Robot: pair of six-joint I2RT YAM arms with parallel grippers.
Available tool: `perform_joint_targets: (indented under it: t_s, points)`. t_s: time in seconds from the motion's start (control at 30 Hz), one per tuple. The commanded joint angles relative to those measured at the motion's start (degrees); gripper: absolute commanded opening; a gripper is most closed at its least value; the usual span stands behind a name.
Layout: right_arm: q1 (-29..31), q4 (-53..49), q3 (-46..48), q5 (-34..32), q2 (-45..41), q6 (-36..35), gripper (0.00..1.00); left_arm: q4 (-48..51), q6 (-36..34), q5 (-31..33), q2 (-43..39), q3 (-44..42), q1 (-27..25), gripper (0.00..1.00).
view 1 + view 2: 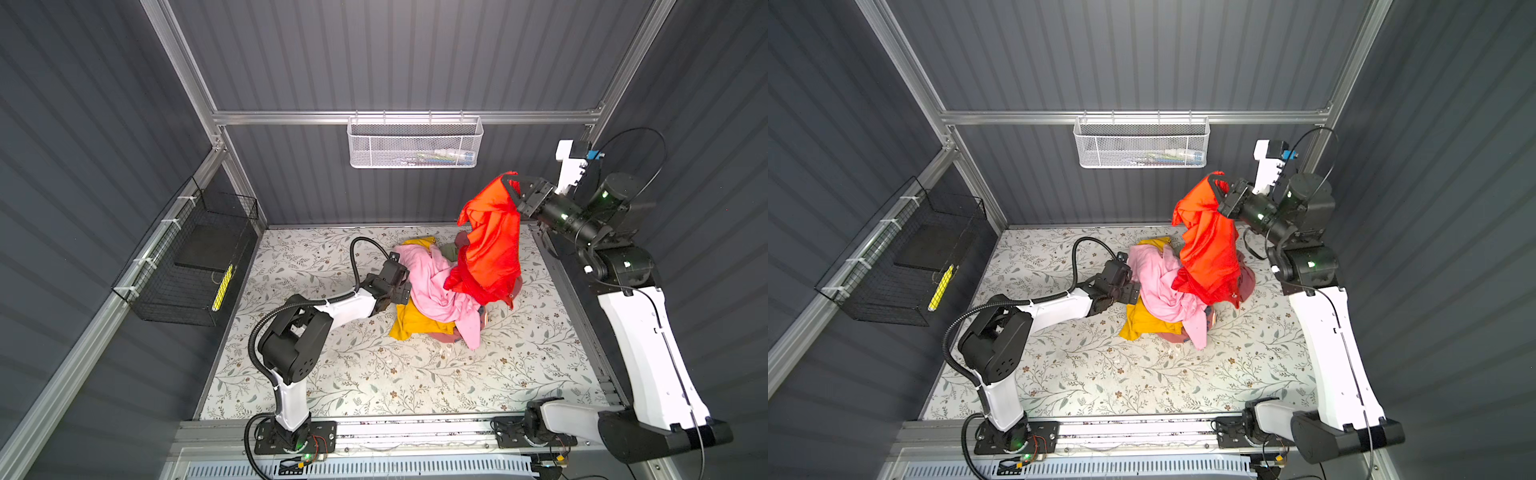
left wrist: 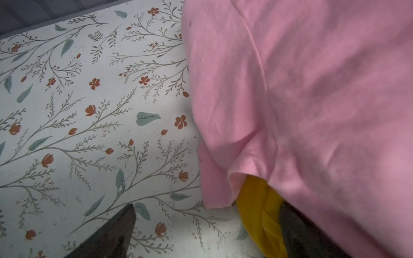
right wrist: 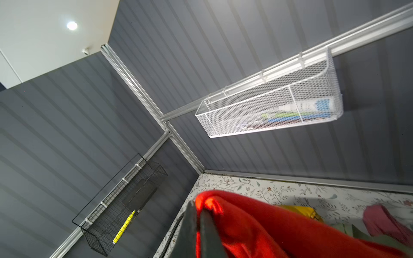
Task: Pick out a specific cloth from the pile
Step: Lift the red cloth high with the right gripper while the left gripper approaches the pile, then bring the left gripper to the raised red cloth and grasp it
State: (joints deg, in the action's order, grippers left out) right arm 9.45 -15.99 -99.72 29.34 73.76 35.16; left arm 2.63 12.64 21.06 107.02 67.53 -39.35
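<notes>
Currently, you can see the right fingers (image 1: 510,181) clamped shut on the top edge of the red-orange cloth (image 1: 492,245), high above the far right of the counter (image 1: 374,374). The cloth hangs down and its lower end reaches the pile (image 1: 432,299). The left fingers (image 2: 111,234) stand wide at the pile's left edge, with one finger partly under the pink garment (image 2: 312,111).

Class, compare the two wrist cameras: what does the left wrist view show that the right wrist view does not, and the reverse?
Only the left wrist view: the soft light pink cloth, seen close up. Only the right wrist view: the shiny red-orange cloth pinched in shut jaws, the white mesh wall basket and the black wire basket. Both: the floral-patterned tabletop and a mustard yellow garment.
</notes>
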Motion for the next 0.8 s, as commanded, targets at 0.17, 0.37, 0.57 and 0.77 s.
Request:
perform_joint_targets:
  t_s: [0.17,0.37,0.57,0.77]
  points:
    - [0.9,10.2,-6.5,7.0,6.0,7.5,0.0,1.1,4.4,-0.1,-3.3,-0.1,-0.3,1.0]
    - [4.1,10.5,1.3,3.7,8.6,7.4,0.0,1.7,7.2,-0.3,-9.9,-3.4,0.1,1.0]
    - [7.8,11.1,14.5,-0.3,10.8,6.8,0.0,6.0,9.1,0.7,-18.7,-8.6,0.2,1.0]
    - [11.2,11.0,20.1,-1.9,16.9,7.2,0.0,8.5,8.4,-2.3,-25.9,-12.2,-0.2,1.0]
